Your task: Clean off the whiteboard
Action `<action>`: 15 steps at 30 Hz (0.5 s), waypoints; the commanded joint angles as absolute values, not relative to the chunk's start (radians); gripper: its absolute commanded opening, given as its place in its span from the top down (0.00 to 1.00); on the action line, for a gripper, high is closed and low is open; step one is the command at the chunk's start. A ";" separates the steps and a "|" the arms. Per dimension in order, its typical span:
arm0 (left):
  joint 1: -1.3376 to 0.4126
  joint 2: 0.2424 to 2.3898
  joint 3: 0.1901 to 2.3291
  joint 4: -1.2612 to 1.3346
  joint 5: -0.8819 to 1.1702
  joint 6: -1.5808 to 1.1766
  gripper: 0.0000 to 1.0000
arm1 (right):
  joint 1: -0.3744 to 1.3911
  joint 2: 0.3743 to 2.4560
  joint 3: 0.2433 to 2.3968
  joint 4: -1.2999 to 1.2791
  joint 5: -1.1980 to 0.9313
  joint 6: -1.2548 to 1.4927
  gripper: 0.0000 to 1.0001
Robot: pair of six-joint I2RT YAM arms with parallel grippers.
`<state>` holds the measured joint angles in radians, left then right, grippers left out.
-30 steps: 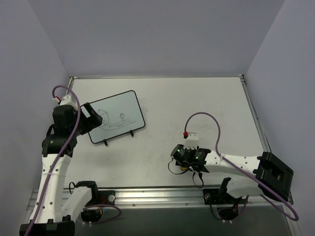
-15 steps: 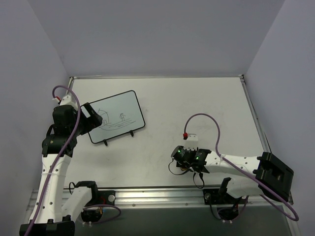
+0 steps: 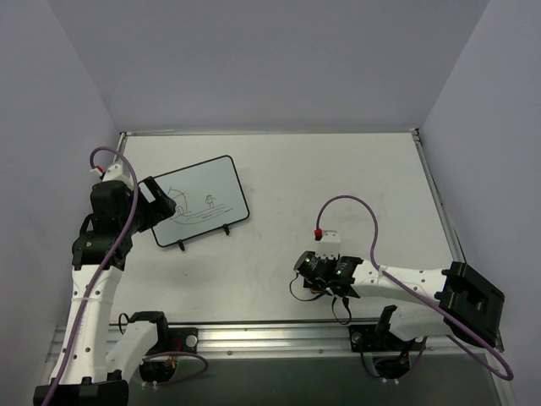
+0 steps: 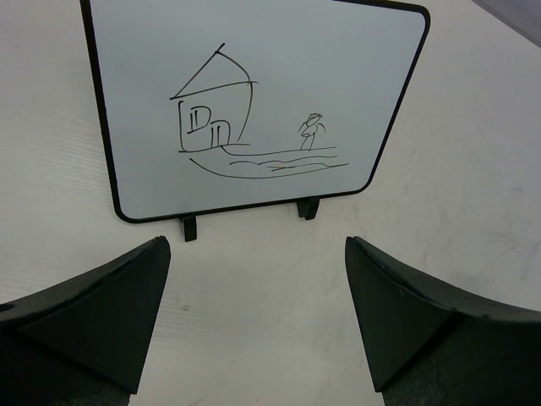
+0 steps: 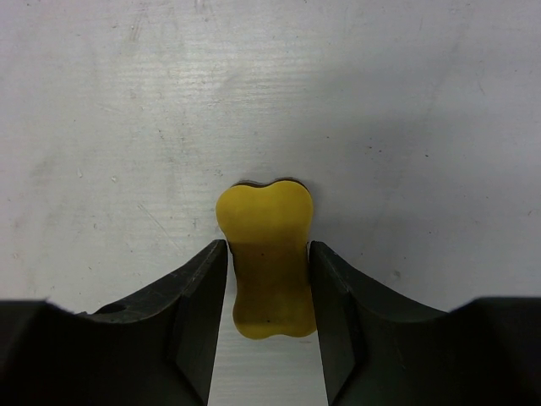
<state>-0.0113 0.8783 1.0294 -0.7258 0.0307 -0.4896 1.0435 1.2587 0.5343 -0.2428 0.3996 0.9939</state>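
Around yellow eraser, right hand narrower; whiteboard unmoved.

White table, two things on it.
A whiteboard sits at the far left; a yellow eraser lies near, right of centre.

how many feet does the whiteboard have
2, both on the whiteboard's near edge in the left wrist view: left foot below the drawn house, right foot below the stick figure.
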 commanded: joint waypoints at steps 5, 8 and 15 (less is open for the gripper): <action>-0.008 0.868 1.068 -0.730 0.014 -0.482 0.06 | 1.054 1.255 0.528 -0.279 0.411 1.005 0.70; -0.008 0.868 1.068 -0.733 0.009 -0.483 0.06 | 1.054 1.258 0.528 -0.279 0.407 1.003 0.78; -0.005 0.865 1.081 -0.785 -0.142 -0.518 0.06 | 1.058 1.235 0.587 -0.294 0.416 0.991 0.87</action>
<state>-0.0113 0.8783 1.0306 -0.7528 -0.0353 -0.4965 1.0489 1.2583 0.5362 -0.2459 0.3943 0.9939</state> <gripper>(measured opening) 0.940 0.304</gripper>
